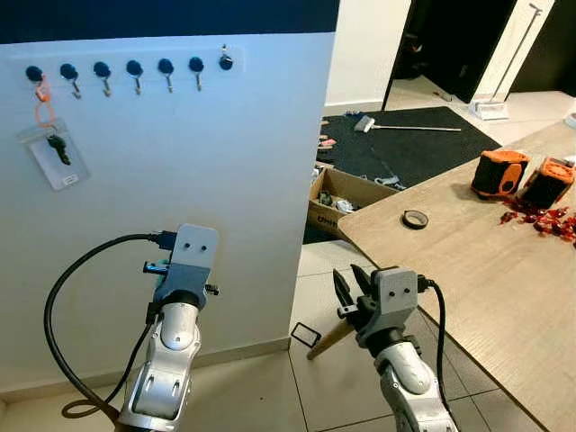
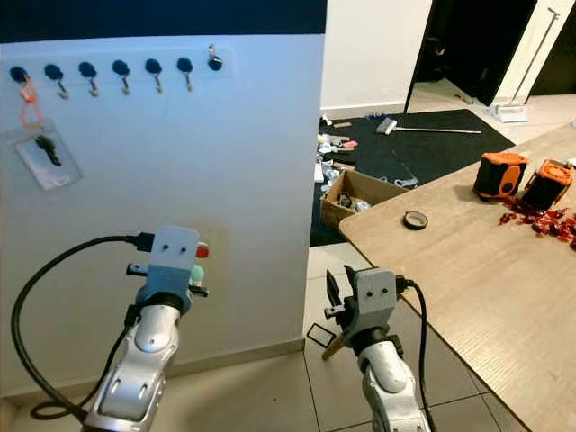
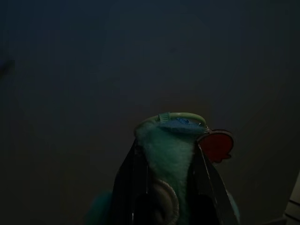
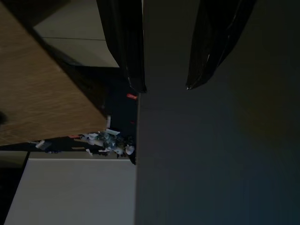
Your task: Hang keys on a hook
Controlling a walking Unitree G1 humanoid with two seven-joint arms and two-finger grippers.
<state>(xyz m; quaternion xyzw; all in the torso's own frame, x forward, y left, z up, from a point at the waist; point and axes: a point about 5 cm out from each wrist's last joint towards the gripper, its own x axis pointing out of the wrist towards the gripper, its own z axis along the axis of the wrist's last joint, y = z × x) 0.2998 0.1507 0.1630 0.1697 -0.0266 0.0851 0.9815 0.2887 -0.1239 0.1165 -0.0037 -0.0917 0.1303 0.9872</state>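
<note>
So far you have the keys (image 3: 176, 140) pinched in the left gripper (image 3: 166, 187), its fingers closed on the teal fob with the ring and a red tag poking out past the tips, held low in front of the white wall (image 1: 225, 180). Nothing is hung yet: you must lift them to a free hook in the hook row (image 1: 135, 70), where one tagged key (image 1: 56, 148) already hangs at the far left. Your right gripper (image 4: 164, 86) idles, fingers apart and empty.

My head pair looks forward and down at the white wall (image 1: 225, 198) and table (image 1: 468, 270), sharing both; my left wrist camera sits close, dark, facing that wall; my right wrist camera looks past the wall's corner toward the table.
</note>
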